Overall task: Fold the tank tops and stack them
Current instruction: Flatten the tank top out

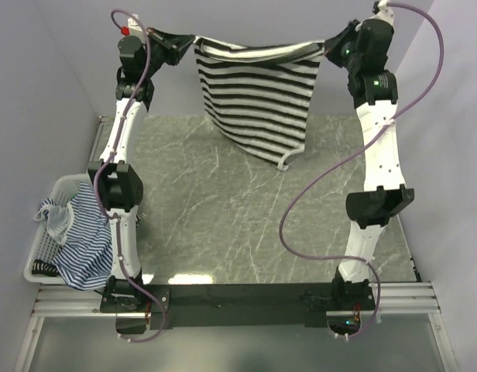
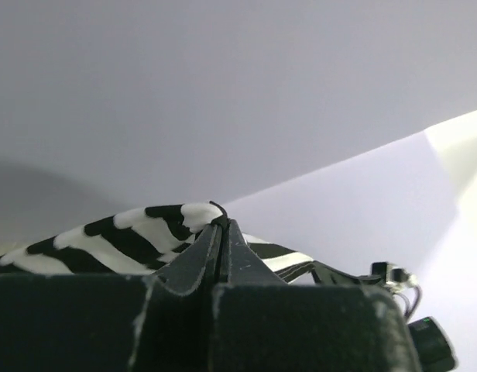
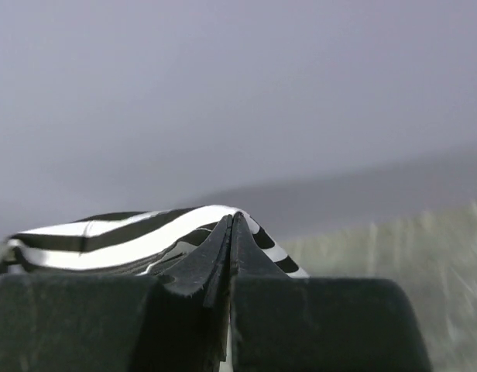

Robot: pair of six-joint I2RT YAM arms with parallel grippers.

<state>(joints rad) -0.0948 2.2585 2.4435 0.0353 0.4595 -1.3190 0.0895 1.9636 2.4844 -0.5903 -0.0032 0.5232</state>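
Black-and-white tank top (image 1: 258,93): stripes only; no print or tag that can be read.
Blue-and-white tank tops (image 1: 84,232): stripes only; no lettering that can be read.
Basket (image 1: 39,252): no label that can be read.
Left arm (image 1: 122,132): no brand or number that can be read.
Right arm (image 1: 378,147): no brand or number that can be read.
Wrist views: no writing shows in either.

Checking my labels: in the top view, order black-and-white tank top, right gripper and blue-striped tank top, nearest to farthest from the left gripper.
1. Black-and-white tank top: clamped in the left gripper.
2. Right gripper: far right, gripping the same top.
3. Blue-striped tank top: near-left, in the basket.
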